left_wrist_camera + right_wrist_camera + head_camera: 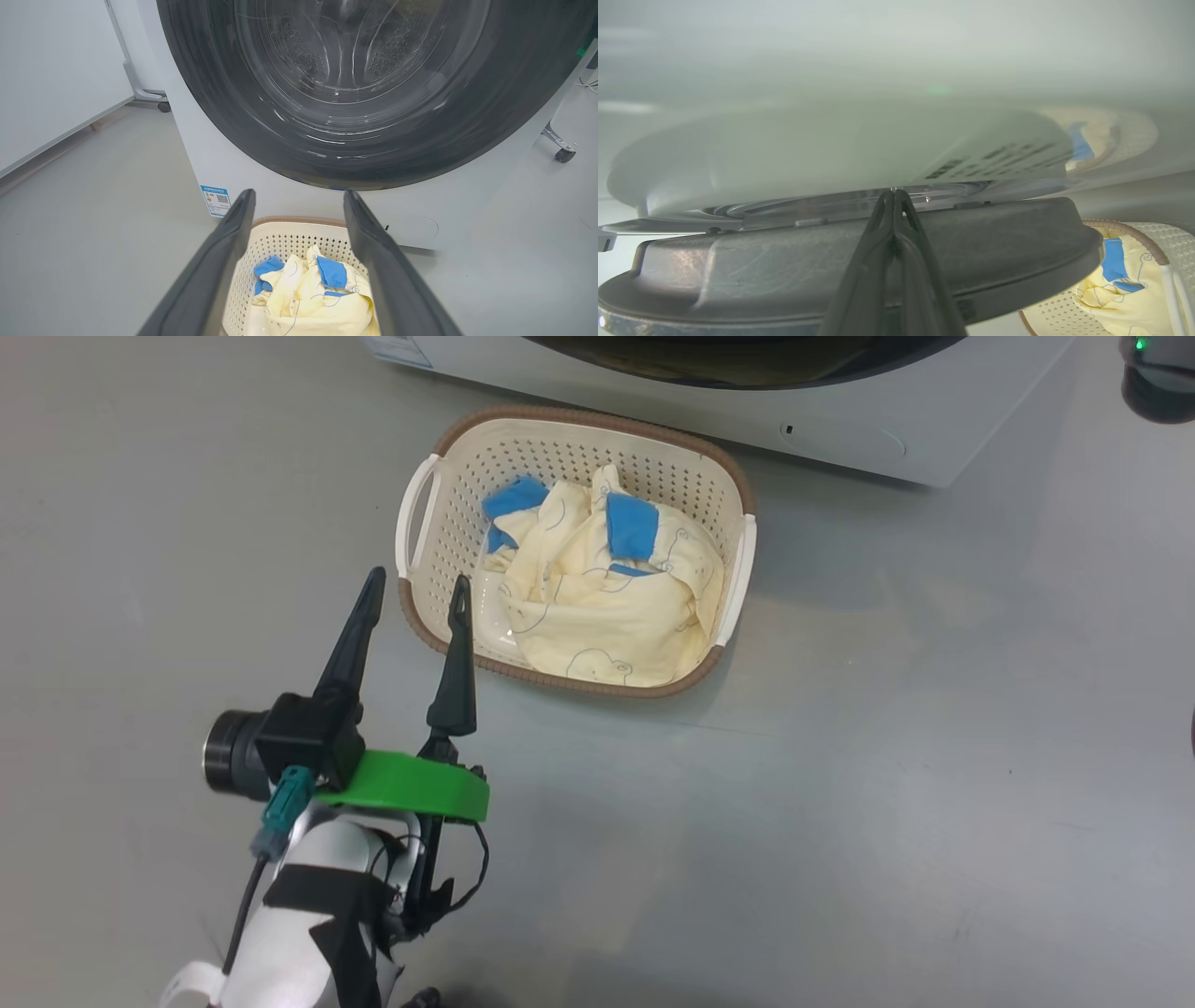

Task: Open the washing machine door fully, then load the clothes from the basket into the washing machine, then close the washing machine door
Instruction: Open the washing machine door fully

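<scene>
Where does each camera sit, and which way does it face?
Head: from the head, looks down at the basket of clothes by the washer; open left gripper lower left.
Left wrist: faces the door over the basket; its fingers spread.
Right wrist: looks edge-on along the door's rim, close up; right gripper shut.
All three show the basket.

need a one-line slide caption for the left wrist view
Open left gripper frames the basket of clothes on the floor in front of the washing machine door.
</scene>
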`<state>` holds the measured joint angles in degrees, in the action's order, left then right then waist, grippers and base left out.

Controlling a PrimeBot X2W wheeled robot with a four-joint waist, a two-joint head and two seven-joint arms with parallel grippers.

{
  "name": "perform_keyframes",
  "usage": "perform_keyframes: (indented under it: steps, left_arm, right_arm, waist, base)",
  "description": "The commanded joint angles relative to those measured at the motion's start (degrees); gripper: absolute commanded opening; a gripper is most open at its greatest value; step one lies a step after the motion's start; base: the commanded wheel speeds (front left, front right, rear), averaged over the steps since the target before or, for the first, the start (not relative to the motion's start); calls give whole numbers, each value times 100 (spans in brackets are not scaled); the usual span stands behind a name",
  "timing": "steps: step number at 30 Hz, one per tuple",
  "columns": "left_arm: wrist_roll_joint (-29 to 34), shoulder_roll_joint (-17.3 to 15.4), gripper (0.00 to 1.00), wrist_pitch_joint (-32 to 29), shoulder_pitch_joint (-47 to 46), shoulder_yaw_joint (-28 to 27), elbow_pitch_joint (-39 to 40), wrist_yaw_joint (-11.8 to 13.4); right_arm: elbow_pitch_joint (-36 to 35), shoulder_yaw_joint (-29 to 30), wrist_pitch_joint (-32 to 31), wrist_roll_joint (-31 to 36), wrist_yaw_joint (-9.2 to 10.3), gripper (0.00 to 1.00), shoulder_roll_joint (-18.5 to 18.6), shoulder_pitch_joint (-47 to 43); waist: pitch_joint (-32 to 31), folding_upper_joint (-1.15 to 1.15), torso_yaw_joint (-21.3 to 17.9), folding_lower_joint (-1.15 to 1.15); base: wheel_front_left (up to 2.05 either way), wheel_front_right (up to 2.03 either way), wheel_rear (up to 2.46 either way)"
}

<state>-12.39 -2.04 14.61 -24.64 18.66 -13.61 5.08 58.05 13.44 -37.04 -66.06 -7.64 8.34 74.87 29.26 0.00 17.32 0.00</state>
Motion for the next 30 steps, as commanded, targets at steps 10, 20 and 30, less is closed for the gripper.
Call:
perform_keyframes:
  steps: [10,20,30]
  left_arm:
    - [-40,-85,100,39,-184,-160,209,83]
    - [-48,-84,100,39,-167,-145,193,116]
    - [-63,-84,100,39,-100,-131,142,131]
  right_arm:
    - [-517,-109,-527,-210,15,0,-296,55]
    - [-802,-144,-947,-343,15,0,-380,-309]
    - [-1215,-250,-1495,-525,15,0,-483,-864]
  waist:
    - [-35,0,-48,0]
    - [-148,0,-131,0]
    - [-335,0,-178,0]
  base:
    - [0,0,0]
    - [0,0,0]
    - [0,0,0]
